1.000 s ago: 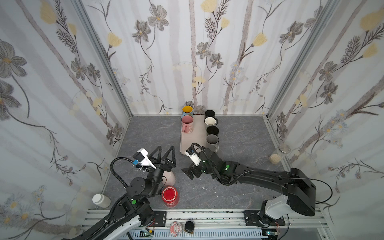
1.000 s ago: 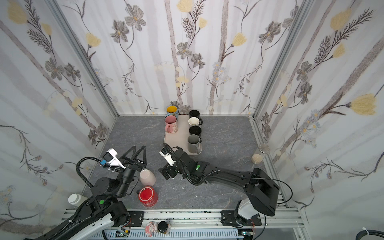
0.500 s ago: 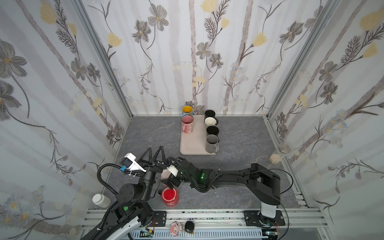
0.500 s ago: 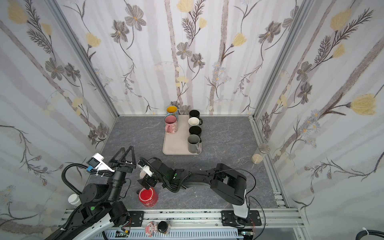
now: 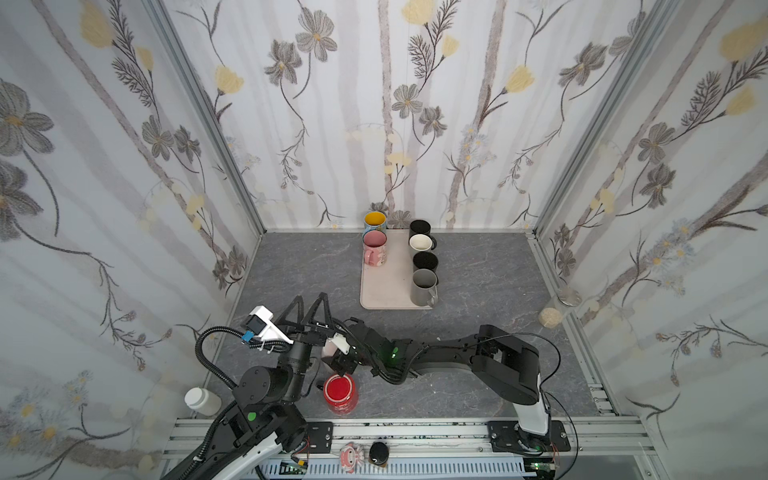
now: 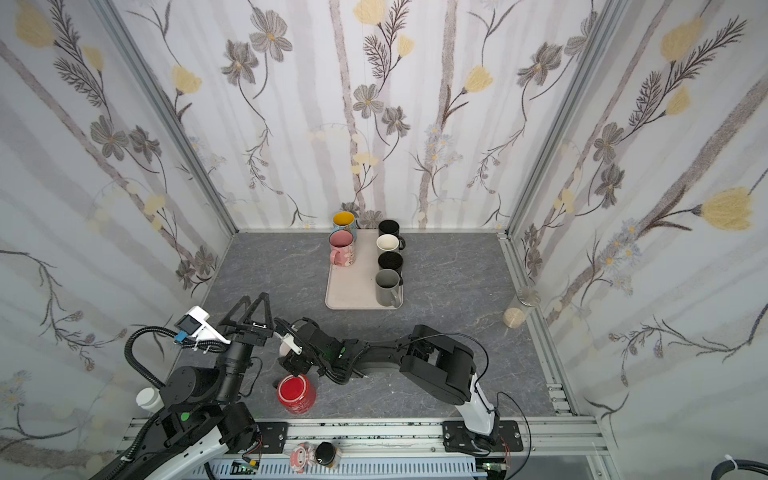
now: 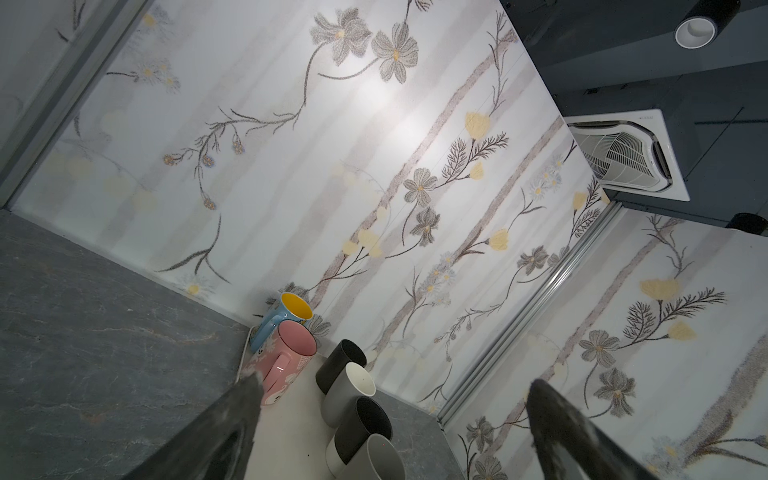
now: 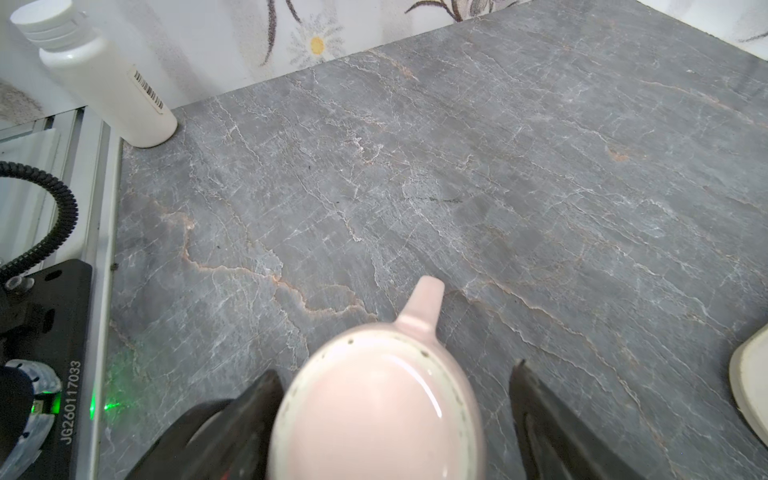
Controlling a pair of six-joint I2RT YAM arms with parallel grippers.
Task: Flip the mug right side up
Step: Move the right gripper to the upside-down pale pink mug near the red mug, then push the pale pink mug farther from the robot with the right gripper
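White bottle (image 5: 202, 401) stands at the far left front corner. My left gripper (image 5: 310, 297) is raised, jaws spread wide, nothing in them. Just right of it, near the table (image 8: 498, 166) front, is the pink mug (image 8: 374, 415), upside down with its base up. My right gripper (image 8: 392, 370) straddles it, jaws apart, one finger clear of its wall. Red mug (image 5: 340, 390) is upside down just in front. Tray (image 5: 382, 291) is farther right, at the back.
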